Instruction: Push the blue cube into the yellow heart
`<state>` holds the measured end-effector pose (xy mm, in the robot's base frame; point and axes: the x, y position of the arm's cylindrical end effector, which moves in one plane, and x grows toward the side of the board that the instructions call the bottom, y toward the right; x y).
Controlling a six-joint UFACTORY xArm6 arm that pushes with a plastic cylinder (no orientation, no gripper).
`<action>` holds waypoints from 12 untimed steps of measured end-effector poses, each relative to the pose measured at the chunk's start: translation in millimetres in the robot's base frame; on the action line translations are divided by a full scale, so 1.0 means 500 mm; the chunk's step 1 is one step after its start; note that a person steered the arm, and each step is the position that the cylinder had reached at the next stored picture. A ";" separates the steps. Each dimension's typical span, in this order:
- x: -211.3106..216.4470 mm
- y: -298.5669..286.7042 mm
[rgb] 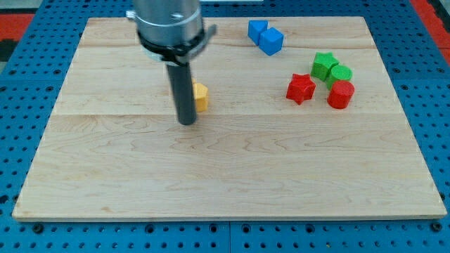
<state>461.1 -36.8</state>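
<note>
Premises: a robotics laboratory test bench. Evidence follows. A pale wooden board (232,176), made of joined planks, lies flat on a blue perforated base plate (21,63) with a regular grid of mounting holes, typical of an experimental fixture. A grey cylindrical arm housing (169,24) descends from the view's top and carries a dark rod. Small coloured blocks on the board serve as test pieces. A red surface (429,10) shows at the view's top corners.
</note>
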 end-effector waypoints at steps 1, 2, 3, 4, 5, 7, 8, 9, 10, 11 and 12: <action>-0.059 0.175; -0.190 0.195; -0.237 0.201; -0.323 0.229; -0.399 0.287; -0.510 0.417; -0.538 0.414; -0.503 0.309; -0.487 0.193; -0.444 0.173; -0.394 0.123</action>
<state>264.1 24.5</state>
